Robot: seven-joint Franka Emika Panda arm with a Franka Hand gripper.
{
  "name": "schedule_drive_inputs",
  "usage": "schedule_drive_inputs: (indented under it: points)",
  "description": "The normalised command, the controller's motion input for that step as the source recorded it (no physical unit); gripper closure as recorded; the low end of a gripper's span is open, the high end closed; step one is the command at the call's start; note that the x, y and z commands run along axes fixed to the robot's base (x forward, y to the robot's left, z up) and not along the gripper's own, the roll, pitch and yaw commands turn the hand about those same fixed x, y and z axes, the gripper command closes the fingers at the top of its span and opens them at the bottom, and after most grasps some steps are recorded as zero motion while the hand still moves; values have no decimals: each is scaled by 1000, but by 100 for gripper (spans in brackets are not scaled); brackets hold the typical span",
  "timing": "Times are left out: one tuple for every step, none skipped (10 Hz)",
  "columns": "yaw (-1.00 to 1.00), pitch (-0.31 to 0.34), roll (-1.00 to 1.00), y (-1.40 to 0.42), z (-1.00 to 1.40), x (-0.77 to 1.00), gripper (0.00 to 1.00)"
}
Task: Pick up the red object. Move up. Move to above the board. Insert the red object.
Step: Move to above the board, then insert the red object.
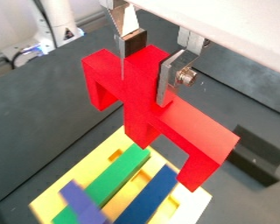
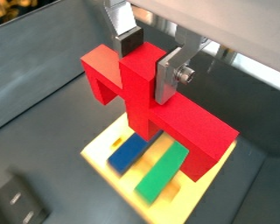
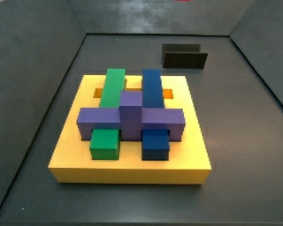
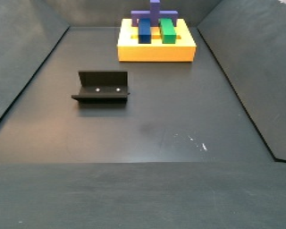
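Observation:
In both wrist views my gripper (image 1: 146, 74) (image 2: 150, 63) is shut on the upright stub of the red object (image 1: 154, 118) (image 2: 143, 101), an arch-shaped block held in the air with its legs pointing down. The board (image 1: 95, 162) (image 2: 101, 144), a yellow slab, lies below it. Both side views show the board (image 3: 132, 163) (image 4: 157, 54) fitted with a green block (image 3: 112, 84), a blue block (image 3: 151, 84) and a purple block (image 3: 132, 115). The gripper is out of view in both side views; a tip of the red object shows at the top edge of one.
The fixture (image 3: 186, 57) (image 4: 101, 87), a dark L-shaped bracket, stands on the dark floor apart from the board; it also shows in both wrist views (image 1: 257, 157) (image 2: 17, 206). Dark walls enclose the floor.

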Motion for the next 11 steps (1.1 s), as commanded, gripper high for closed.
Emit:
schedule_drive_inputs:
  points:
    - [11,157,27,-271,58,163,100]
    - [0,0,0,6,-103,0,100]
    - [0,0,-39,266,-400,26,100]
    - [0,-60,-250,623,-651,0,100]
    - [-20,-44,-29,60,-1000,0,100]
    - [0,-4,17,-77,-1000,163,100]
    - [0,0,3,-34,-1000,197,100]
    - [26,-4,76,0,-1000,149,100]
    - [106,-66,131,0,-1000,0,100]
    - [143,-94,169,54,-920,0,100]
    - [49,-101,199,0,-860,0,100]
